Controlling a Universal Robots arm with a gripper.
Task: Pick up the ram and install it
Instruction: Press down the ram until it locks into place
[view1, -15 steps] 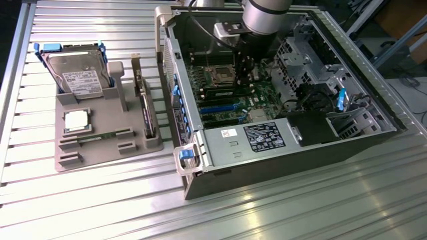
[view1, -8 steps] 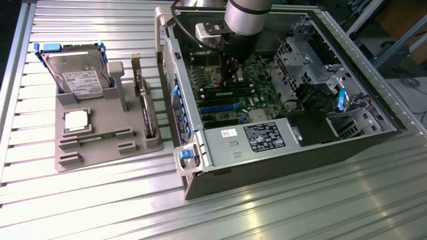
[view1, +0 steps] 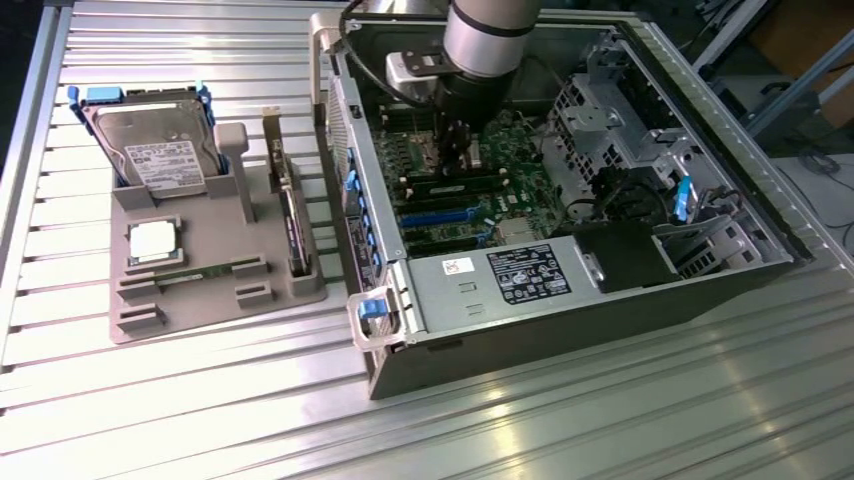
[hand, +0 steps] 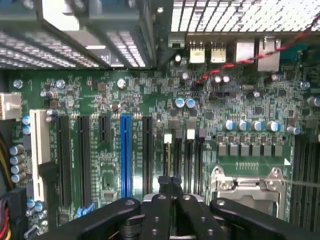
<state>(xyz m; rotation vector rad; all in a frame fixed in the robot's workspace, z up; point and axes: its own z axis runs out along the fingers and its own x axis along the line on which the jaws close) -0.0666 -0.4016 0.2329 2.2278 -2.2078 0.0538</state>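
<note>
With my tool (hand: 170, 184) pinched together over the memory slots (hand: 182, 155), I am pressing the ram (view1: 450, 184) down into its slot inside the computer case (view1: 561, 330), judging it needs even seating.

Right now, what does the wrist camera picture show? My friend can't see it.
The robot's black claw, shut, hangs over a green motherboard, lined up with its narrow black memory slots. Beside them sit longer black slots, a blue slot and a silver processor socket.
</note>
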